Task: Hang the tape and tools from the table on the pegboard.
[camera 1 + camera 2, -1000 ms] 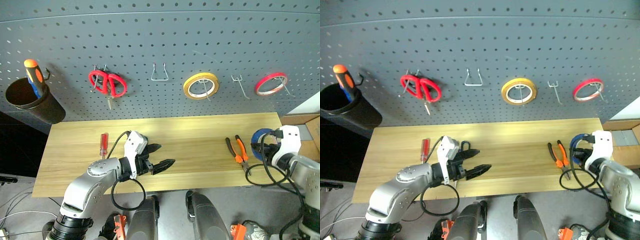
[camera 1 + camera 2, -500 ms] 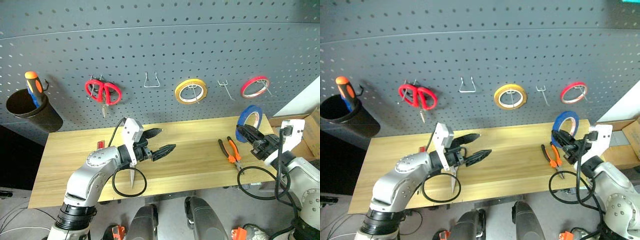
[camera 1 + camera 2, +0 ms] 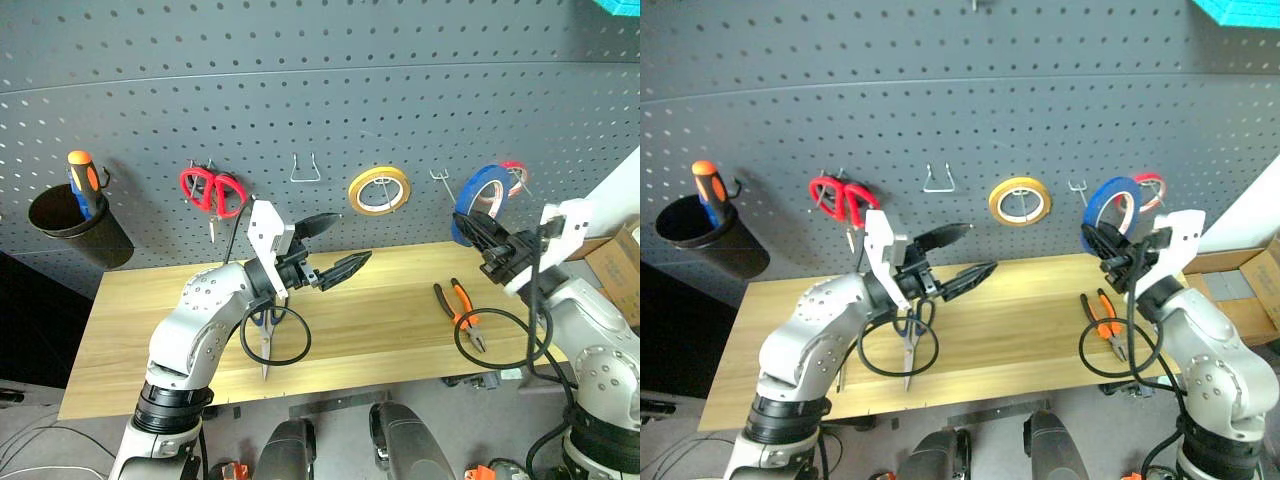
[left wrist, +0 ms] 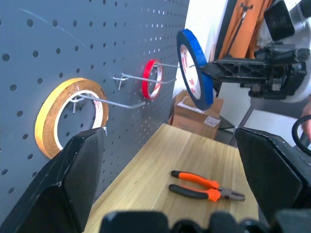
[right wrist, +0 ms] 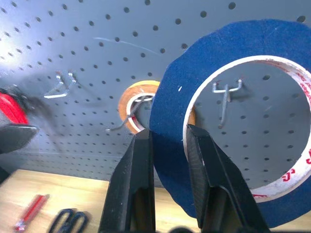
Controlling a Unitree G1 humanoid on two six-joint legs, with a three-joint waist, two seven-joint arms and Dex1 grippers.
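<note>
Blue tape (image 5: 175, 145) btwn right fingers (image 5: 138, 194).

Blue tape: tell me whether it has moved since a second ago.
Yes. The blue tape, then at the table edge beside the pliers, is now lifted before the pegboard near the bare hook.

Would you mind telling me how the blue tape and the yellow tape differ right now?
The blue tape is pinched in the right gripper and held up in front of the pegboard; the yellow tape hangs on a hook. Both are round rolls with open centres, at about the same height.
</note>
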